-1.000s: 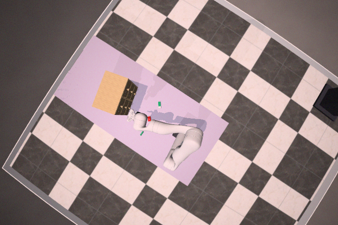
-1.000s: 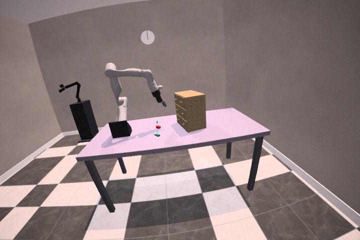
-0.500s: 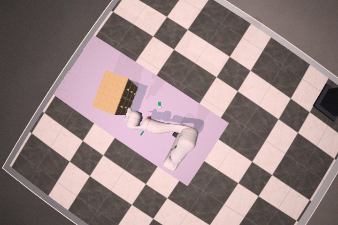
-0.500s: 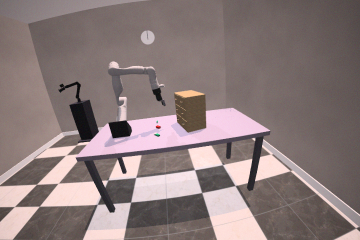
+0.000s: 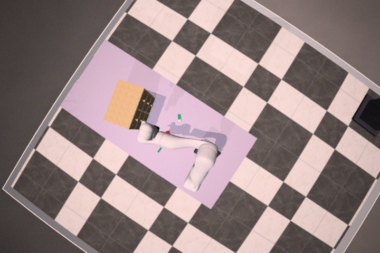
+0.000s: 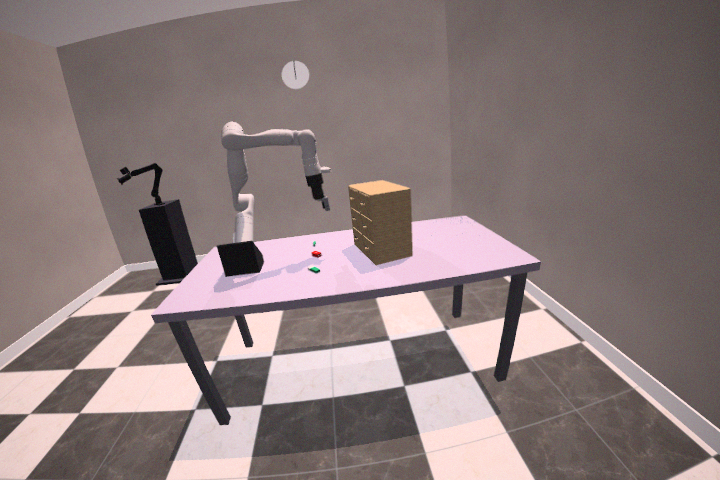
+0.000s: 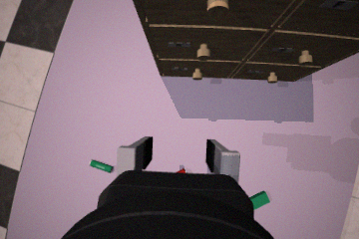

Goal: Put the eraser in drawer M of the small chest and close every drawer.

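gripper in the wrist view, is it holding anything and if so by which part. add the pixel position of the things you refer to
Nothing is held: the hand [image 6: 325, 203] [image 7: 179, 149] is open, with a gap between its fingers, above the table [image 6: 440, 249] [image 7: 88, 100].

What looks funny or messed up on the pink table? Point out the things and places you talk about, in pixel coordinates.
Nothing looks spilled or broken. The chest [image 5: 123, 103] [image 6: 393, 226] stands upright. The red thing [image 5: 167, 132] [image 6: 316, 254] [image 7: 180, 171] and two green things just lie loose, which isn't really odd.

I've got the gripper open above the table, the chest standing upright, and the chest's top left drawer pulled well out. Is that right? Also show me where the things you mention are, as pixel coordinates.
Not quite: no drawer is pulled well out. The exterior view shows the front of the chest [image 5: 123, 104] [image 6: 393, 226] with its drawers in. The gripper [image 6: 326, 207] [image 7: 179, 149] is open above the table [image 5: 92, 74] [image 6: 463, 243] [image 7: 88, 100], and the chest stands upright.
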Action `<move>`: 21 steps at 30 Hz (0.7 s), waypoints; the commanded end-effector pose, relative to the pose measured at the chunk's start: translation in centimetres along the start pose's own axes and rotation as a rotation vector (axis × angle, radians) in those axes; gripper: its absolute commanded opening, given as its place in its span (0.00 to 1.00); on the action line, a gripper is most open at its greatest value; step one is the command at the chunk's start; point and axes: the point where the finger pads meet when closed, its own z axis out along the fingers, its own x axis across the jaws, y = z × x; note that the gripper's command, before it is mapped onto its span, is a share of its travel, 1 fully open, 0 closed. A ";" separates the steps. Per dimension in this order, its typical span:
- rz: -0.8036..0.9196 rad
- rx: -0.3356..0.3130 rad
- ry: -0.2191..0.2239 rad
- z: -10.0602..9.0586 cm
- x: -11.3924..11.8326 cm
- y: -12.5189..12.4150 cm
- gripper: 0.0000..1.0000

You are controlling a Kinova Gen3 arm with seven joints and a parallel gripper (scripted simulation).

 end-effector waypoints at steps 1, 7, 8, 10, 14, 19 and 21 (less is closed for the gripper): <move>-0.008 -0.020 -0.003 -0.2 -0.3 -0.1 1.00; -0.008 -0.047 -0.003 -0.4 -0.3 0.1 1.00; -0.008 -0.050 -0.003 -0.4 -0.3 0.1 1.00; -0.007 -0.058 -0.003 -0.5 -0.4 0.2 1.00; -0.007 -0.067 -0.004 -0.5 -0.4 0.3 1.00; -0.007 -0.078 -0.004 -0.6 -0.4 0.3 1.00; -0.007 -0.082 -0.004 -0.6 -0.4 0.4 1.00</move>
